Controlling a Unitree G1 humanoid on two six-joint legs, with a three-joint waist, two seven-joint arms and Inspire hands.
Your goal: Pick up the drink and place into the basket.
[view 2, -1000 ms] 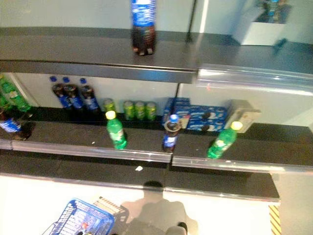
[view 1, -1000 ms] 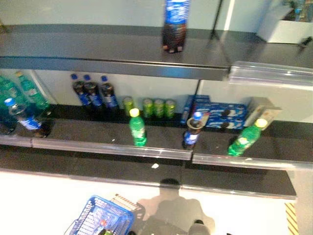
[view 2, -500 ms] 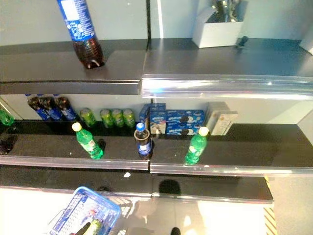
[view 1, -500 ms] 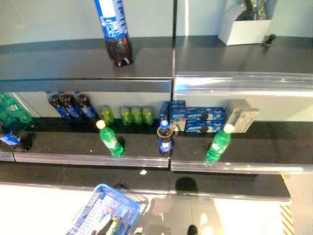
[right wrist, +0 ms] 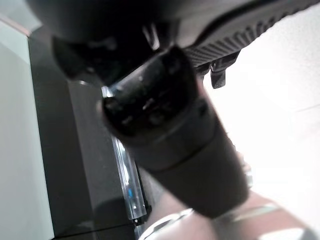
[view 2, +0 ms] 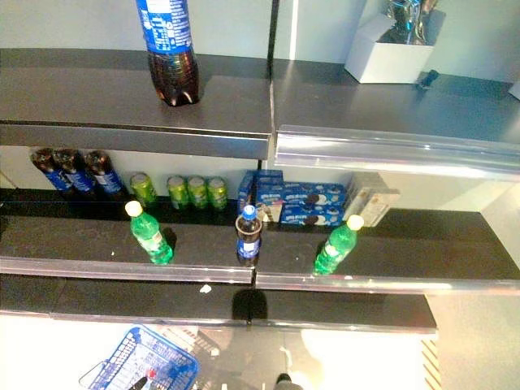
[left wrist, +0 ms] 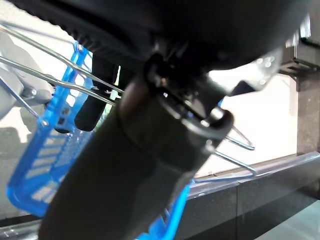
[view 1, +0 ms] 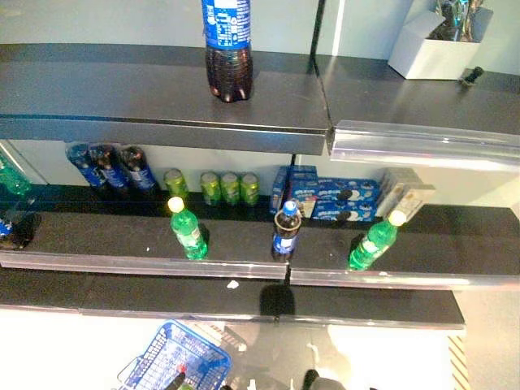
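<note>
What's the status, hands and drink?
Left hand shut on blue wire basket handle. Right hand empty. Small dark cola bottle on middle shelf, untouched.

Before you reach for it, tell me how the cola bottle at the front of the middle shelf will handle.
The cola bottle is tall and narrow, standing upright near the shelf edge, so a sideways nudge could probably tip it. It looks full and dark, so likely heavy for its size. Its smooth round body may slip, and would roll if it fell.

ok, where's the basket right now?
The blue basket is hanging from the left hand at the bottom left of the eye views, below the shelf with the green bottle; its wire handle crosses the left hand.
</note>
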